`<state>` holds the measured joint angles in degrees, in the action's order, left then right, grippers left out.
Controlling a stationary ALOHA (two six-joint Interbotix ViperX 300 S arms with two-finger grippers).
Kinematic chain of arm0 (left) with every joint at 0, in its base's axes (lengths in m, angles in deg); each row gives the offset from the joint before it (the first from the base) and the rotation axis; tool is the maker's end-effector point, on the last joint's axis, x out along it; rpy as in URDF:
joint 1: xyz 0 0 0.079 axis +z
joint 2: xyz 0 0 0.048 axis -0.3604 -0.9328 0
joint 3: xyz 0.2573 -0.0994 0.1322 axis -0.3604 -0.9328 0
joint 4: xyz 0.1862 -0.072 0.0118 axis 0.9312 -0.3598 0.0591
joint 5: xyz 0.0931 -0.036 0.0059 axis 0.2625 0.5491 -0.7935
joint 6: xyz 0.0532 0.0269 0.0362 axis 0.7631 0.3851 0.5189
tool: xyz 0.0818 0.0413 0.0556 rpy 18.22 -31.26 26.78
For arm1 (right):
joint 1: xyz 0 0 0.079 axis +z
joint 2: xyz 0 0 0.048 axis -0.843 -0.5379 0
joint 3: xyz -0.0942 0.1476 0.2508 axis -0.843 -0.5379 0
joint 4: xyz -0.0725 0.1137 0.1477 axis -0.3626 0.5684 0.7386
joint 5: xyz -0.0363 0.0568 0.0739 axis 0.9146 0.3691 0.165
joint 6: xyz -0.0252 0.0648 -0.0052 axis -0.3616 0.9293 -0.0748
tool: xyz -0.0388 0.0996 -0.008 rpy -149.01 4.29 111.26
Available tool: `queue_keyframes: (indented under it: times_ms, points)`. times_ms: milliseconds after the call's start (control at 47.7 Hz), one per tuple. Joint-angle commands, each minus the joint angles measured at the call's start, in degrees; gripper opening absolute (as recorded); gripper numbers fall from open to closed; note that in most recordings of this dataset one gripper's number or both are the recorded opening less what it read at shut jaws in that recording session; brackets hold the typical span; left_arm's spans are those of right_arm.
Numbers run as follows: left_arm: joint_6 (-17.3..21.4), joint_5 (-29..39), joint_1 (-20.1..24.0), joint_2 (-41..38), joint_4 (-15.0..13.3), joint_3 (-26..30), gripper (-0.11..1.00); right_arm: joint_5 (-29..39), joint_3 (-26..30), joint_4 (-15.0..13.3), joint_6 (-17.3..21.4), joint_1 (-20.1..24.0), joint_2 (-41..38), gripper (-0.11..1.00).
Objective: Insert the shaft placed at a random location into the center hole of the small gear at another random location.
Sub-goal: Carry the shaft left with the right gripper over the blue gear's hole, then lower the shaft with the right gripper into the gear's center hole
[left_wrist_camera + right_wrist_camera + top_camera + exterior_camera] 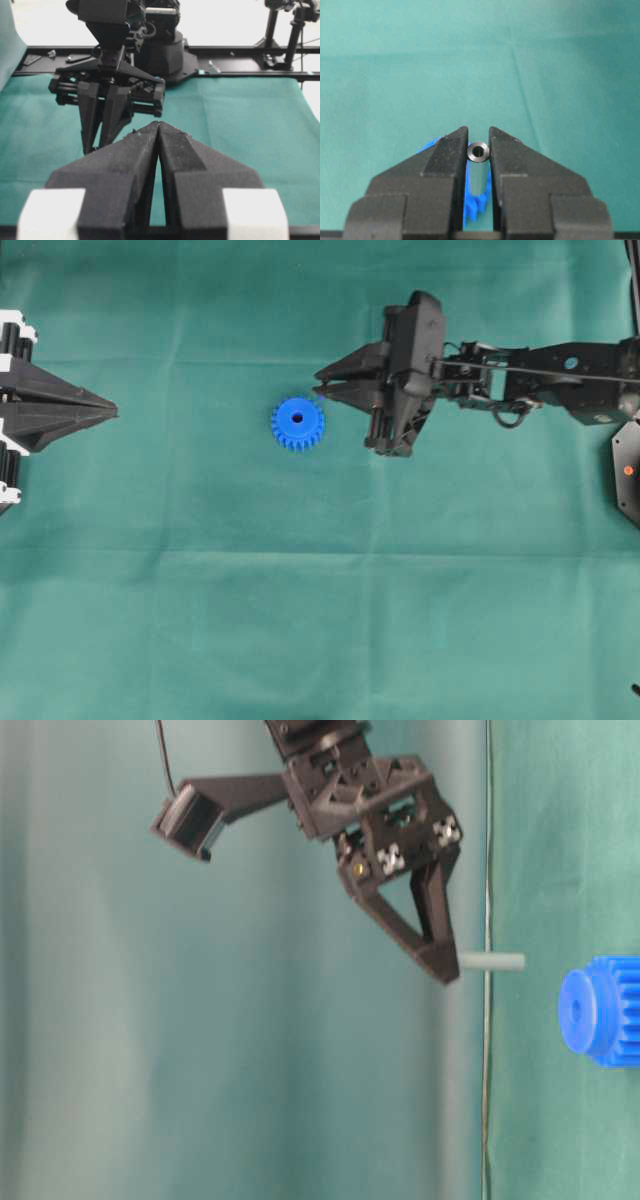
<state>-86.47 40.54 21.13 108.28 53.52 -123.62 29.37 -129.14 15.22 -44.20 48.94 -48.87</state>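
Note:
The small gear, bright blue and toothed, lies flat on the green cloth with its center hole facing up. My right gripper hovers just right of it and above it, shut on the shaft. In the right wrist view the shaft is a silvery pin seen end-on between the fingertips, with the gear's teeth showing beneath. In the table-level view the shaft sticks out of the right gripper toward the cloth, offset from the gear. My left gripper rests shut and empty at the far left.
Green cloth covers the whole table. In the left wrist view the right arm's gripper hangs ahead of my shut left gripper, and a black frame rail runs along the table's far edge.

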Motion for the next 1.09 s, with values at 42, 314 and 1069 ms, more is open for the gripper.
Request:
queue_keyframes:
  times_ms: [42, 314, 1069]
  points:
    - [0.1, -0.4, 0.2, -0.4, 0.1, 1.1, 0.00, 0.1, 3.6, 0.2, -0.3, 0.9, -0.9, 0.13]
    - [0.0, -0.4, 0.2, -0.4, 0.1, 1.1, 0.00, 0.2, 6.3, 0.2, -0.2, 2.1, -3.6, 0.13]
    - [-0.1, -0.5, 0.2, -0.4, 0.1, 1.1, 0.00, -0.3, 6.5, 0.5, 0.0, 2.1, -7.1, 0.13]
